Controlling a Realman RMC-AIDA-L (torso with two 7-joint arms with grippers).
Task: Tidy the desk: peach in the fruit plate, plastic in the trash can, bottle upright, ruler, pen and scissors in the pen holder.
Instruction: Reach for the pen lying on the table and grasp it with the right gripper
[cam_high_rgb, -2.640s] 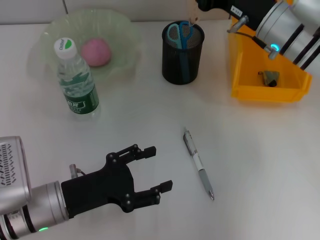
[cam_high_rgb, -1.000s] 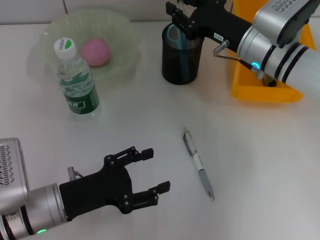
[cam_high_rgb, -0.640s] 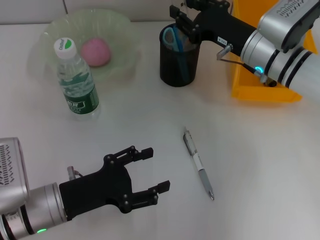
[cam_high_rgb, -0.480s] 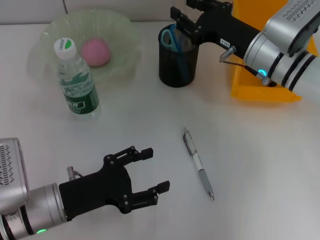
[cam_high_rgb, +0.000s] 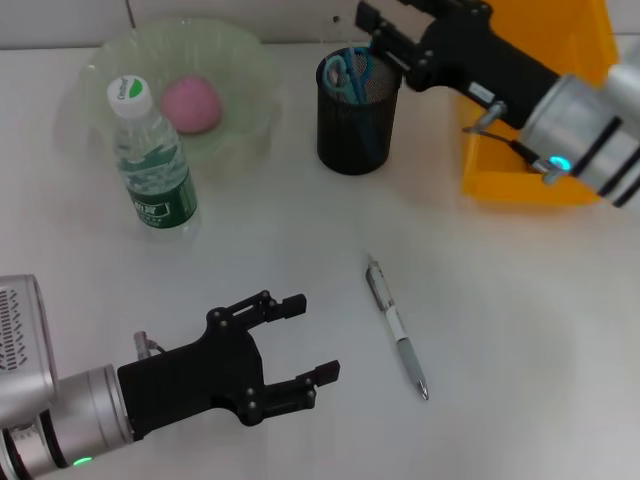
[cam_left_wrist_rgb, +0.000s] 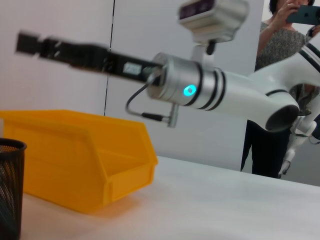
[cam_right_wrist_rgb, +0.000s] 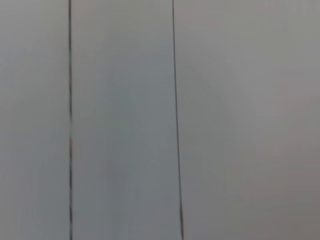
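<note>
Right gripper hovers at the upper middle of the frame beside the pen holder, fingers spread; left gripper waits spread at lower left. Pen lies on the desk, centre.

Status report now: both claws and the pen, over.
Left claw open, hovering low near side. Right claw over pen holder. Pen on desk, unobstructed.
</note>
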